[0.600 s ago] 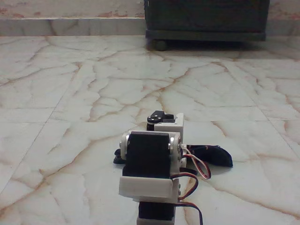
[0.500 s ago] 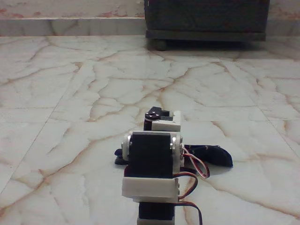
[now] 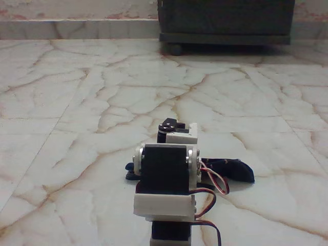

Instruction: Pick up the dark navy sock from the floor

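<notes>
No legible text, labels or nos. on arm (image 3: 165, 177), floor (image 3: 77, 102) or cabinet (image 3: 225, 20).

This looks like a room in a home — the ground is a glossy cream marble floor (image 3: 77, 102) with brownish-orange veins and thin grout lines, the sort laid in a living space. At its far edge a matching marble skirting (image 3: 77, 23) runs along the base of the wall. Against that skirting, toward the right, stands a dark furniture piece (image 3: 225, 20) on a low plinth — a small round foot (image 3: 176, 49) shows under its left corner.
</notes>
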Motion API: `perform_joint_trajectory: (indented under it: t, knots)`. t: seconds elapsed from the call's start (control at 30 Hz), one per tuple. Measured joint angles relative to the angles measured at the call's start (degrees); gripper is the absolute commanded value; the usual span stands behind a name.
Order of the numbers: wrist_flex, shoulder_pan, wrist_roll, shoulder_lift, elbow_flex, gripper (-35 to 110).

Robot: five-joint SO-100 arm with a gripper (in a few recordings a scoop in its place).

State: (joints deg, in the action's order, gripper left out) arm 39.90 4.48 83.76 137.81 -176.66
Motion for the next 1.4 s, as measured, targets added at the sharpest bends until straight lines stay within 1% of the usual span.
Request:
perform_joint_trajectory:
  t: [0.17, 0.23, 0.43, 0.5, 0.53, 0.6, 0.63, 0.67, 0.8, 0.87, 0.97, 1.07, 1.13, 1.17, 1.2, 1.23, 1.33, 1.4]
  knots:
    - [-0.4, 0.0, 0.0, 0.0, 0.0, 0]
    - [-0.1, 0.0, 0.7, -3.8, 0.4, 0]
    - [-0.8, 0.0, 0.5, -17.1, 11.2, 0]
    - [-0.8, 0.0, -1.1, -23.6, 17.7, 0]
    - [-3.3, 0.0, -1.3, -26.3, 20.4, 0]
    - [-3.7, 0.0, -1.3, -26.8, 21.4, 0]
    - [-7.9, 0.0, -3.2, -29.3, 24.3, 0]
    - [-10.5, 0.0, -5.4, -34.4, 31.0, 0]
    - [-11.6, 0.0, -10.3, -38.5, 37.4, 0]
    - [-13.9, 0.0, -14.4, -41.7, 41.8, 0]
    - [-14.4, 0.0, -19.8, -44.1, 44.4, 0]
    - [-19.2, 0.0, -28.8, -46.8, 49.0, 0]
    - [-19.8, 0.0, -32.8, -48.3, 50.7, 0]
    - [-20.3, 0.0, -37.7, -50.4, 52.9, 0]
    - [-20.7, 0.2, -40.4, -51.8, 55.0, 0]
    - [-20.8, 0.4, -41.1, -52.0, 55.4, 0]
    - [-22.3, 1.2, -48.5, -57.7, 64.2, 2]
    - [-27.0, 2.0, -50.7, -60.6, 69.5, 4]
